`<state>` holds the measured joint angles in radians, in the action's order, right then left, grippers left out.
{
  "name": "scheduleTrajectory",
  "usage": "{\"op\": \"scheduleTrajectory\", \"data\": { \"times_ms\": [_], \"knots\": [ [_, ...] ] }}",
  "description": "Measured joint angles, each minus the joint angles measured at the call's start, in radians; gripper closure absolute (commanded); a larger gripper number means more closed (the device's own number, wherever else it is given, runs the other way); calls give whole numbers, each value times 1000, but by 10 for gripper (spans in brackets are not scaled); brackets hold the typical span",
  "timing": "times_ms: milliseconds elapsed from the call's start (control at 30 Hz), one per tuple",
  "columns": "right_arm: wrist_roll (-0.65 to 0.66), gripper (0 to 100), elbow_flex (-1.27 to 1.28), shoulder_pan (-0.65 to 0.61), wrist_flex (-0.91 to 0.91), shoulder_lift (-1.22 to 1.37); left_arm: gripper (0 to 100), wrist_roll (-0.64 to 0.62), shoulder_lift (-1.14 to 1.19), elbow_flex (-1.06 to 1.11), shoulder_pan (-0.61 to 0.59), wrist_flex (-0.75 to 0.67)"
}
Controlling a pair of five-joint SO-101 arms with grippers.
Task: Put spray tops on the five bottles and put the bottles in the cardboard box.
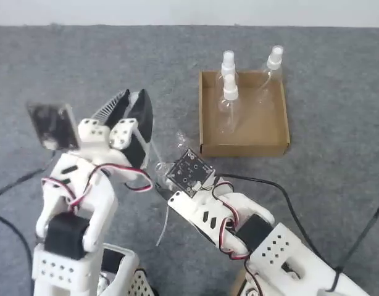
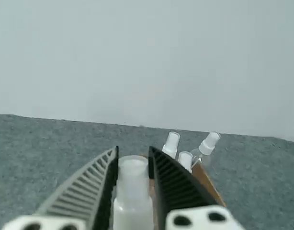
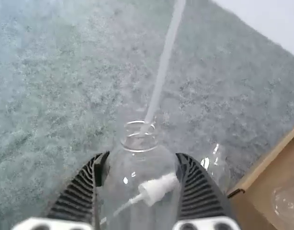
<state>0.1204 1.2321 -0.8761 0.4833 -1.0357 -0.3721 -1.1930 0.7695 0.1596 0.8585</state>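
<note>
Bottle (image 3: 136,143), clear and round-necked, gripped by ribbed right pincer (image 3: 141,165).

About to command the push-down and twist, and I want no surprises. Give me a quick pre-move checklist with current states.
1. Right gripper holding the open bottle: ok, a finger on each side.
2. Left gripper shut on the spray top: ok.
3. Dip tube lined up with the bottle's neck: ok, its end meets the opening.
4. Spray top seated on the neck: not ok, not yet down.
5. Room in the cardboard box: ok, three capped bottles inside, bare floor left.
6. Spray top square to the neck: cannot tell.
</note>
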Motion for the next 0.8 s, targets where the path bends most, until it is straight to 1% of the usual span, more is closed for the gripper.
{"op": "scheduleTrajectory", "data": {
  "times_ms": [133, 233, 367, 533, 667, 800],
  "knots": [
    [-9, 993, 74, -2, -152, 0, 988, 6, -28, 48, -3, 0],
    [-80, 993, 114, -2, -264, 2, 988, 6, -34, 81, -3, 0],
    [-140, 993, 120, -3, -342, 0, 988, 9, -34, 94, -2, 3],
    [-150, 993, 121, 26, -382, 2, 988, 46, -40, 98, 6, 72],
    [-150, 993, 133, 26, -382, 2, 979, 77, -40, 98, 23, 87],
    [-152, 993, 132, 28, -382, 2, 880, 120, -35, 104, 92, 112]
  ]
}}
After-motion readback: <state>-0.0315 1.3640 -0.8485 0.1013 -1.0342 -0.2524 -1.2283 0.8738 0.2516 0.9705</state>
